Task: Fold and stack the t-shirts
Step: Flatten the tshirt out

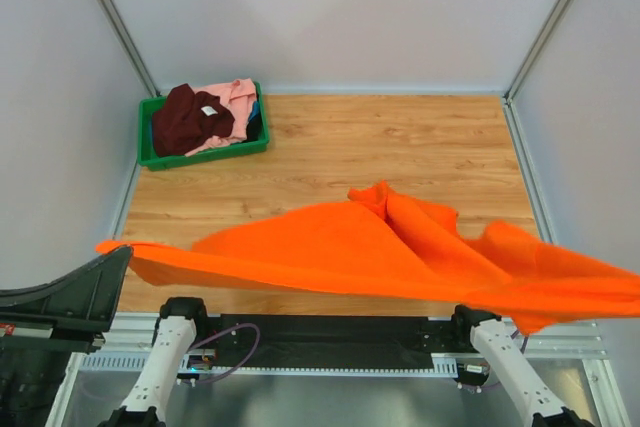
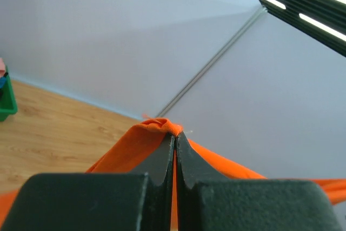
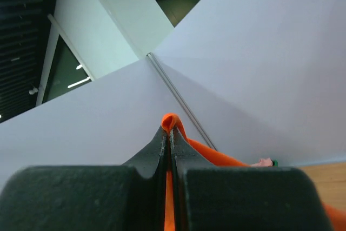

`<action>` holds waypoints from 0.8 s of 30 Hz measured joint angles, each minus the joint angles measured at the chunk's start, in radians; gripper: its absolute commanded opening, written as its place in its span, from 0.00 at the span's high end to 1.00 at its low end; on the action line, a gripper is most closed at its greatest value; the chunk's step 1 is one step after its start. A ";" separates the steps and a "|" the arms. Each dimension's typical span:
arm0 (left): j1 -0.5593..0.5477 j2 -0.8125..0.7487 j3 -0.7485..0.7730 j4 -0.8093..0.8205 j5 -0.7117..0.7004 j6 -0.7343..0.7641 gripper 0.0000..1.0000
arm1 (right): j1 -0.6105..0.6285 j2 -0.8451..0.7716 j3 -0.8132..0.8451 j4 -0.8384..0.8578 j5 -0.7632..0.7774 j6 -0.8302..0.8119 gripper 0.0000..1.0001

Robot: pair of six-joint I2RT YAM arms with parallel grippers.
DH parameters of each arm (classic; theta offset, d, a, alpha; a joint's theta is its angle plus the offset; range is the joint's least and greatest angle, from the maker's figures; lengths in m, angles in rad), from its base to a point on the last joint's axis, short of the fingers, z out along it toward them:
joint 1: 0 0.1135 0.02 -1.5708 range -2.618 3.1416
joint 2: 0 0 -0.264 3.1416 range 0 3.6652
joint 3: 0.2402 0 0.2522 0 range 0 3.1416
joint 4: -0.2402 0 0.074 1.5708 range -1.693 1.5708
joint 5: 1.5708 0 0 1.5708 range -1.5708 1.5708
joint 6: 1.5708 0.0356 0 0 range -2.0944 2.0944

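Observation:
The bright orange t-shirt (image 1: 380, 247) is lifted and stretched wide above the near half of the table. My left gripper (image 1: 116, 251) holds its left end at the far left. In the left wrist view the gripper (image 2: 175, 136) is shut on a fold of orange cloth (image 2: 130, 147). My right gripper (image 3: 169, 131) is shut on the other end of the shirt (image 3: 216, 158); in the top view it is past the right edge. The dark maroon t-shirt (image 1: 190, 119) with a white label and the light pink t-shirt (image 1: 235, 97) lie crumpled in the bin.
The green plastic bin (image 1: 150, 155) stands at the table's far left corner. White walls with metal posts close in the wooden table (image 1: 400, 142) on three sides. The arm bases sit at the near edge.

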 measured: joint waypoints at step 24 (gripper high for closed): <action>0.071 0.455 -0.987 0.615 -0.246 0.162 1.00 | -0.008 0.868 -0.815 0.649 0.020 -0.395 1.00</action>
